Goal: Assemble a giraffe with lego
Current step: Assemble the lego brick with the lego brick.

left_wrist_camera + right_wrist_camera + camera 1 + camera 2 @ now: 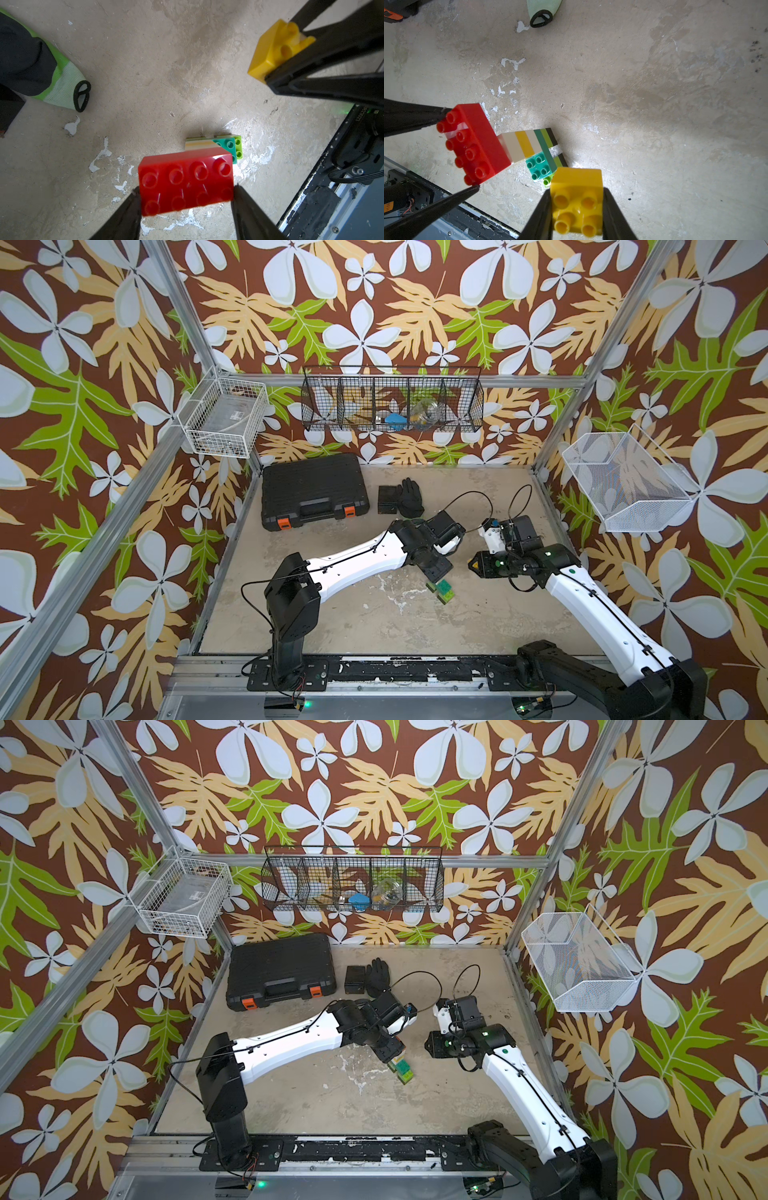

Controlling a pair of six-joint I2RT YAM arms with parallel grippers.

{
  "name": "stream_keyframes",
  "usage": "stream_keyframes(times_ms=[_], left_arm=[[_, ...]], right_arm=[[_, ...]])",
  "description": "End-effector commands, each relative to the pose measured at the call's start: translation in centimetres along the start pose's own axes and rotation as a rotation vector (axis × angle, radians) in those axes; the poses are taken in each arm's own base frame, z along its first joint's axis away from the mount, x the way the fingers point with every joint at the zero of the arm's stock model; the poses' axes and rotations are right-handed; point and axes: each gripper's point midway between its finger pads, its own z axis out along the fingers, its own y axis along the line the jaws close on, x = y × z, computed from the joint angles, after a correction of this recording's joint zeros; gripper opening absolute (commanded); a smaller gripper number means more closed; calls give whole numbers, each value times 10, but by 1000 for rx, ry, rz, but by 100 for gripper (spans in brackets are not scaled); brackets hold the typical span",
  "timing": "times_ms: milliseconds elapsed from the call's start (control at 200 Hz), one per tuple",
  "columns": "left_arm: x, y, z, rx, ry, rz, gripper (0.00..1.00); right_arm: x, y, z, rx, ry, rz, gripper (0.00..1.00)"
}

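The right gripper (577, 207) pinches a yellow brick (576, 179), held aloft just beside the giraffe (444, 585), which stands lower centre in both top views. The left gripper (186, 188) is clamped on the red brick (185, 172) atop the neck. Legs, body and neck are joined. The red head appears seated; the yellow piece is outstanding.

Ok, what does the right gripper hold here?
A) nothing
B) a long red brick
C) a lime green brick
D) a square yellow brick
D: the right wrist view shows the right gripper shut on the yellow brick; the red brick sits in the left gripper.
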Motion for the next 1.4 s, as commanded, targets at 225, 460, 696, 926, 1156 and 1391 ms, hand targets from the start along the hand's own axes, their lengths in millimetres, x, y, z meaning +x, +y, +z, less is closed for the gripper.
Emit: stream_keyframes(times_ms=[225, 460, 696, 926, 1156, 1391], left_arm=[[28, 3, 8, -10, 102, -2, 47], [63, 0, 19, 6, 213, -16, 47], [75, 3, 26, -4, 259, -34, 47], [82, 12, 33, 0, 292, -73, 47], [67, 12, 24, 2, 247, -84, 60], [63, 15, 17, -11, 229, -80, 83]], right_arm=[[-6, -3, -3, 16, -22, -19, 23], [-11, -4, -5, 24, -34, -26, 23], [-22, -5, -17, 51, -91, -54, 23], [-33, -3, -35, 63, -175, -88, 23], [-36, -3, -41, 74, -198, -97, 23], [-38, -3, -42, 79, -202, -96, 23]])
